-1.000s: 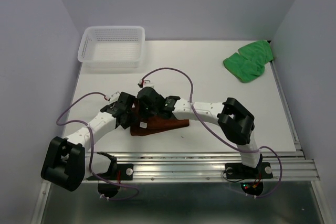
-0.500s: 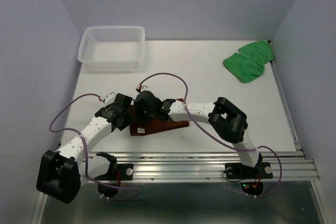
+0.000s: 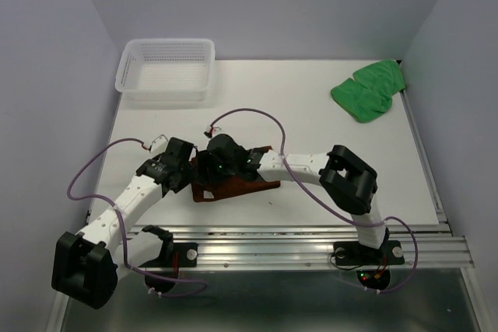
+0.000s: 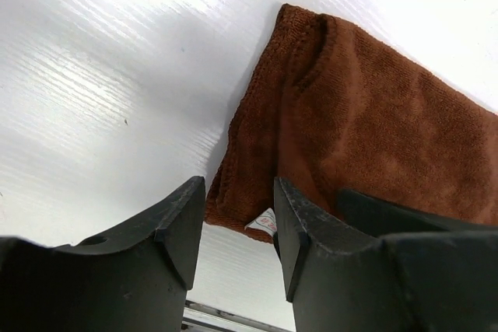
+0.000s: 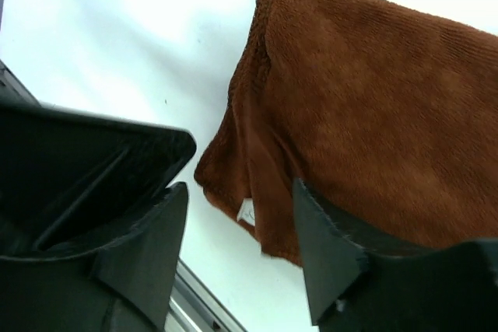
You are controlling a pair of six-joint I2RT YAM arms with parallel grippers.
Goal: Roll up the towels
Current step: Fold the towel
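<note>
**Rust-brown towel** [image 4: 366, 114]: folded band close to the front edge of the counter [image 3: 311, 130]. Its long axis runs left to right, with the tagged corner at its left end.

**Left gripper** [image 4: 237, 192]: at that left end. The jaws are moderately parted and straddle the corner, pinching nothing.

**Right gripper** [image 5: 241, 192]: reaches across the towel to the same corner. Its jaws are likewise parted and empty. The left arm is judged nearer.

**Room:** scant in front of the towel, bare counter behind it.

**Green towel** [image 3: 368, 91]: crumpled, far behind and to the right of the brown towel.

**Basket** [image 3: 167, 92]: far behind and to the left.
</note>
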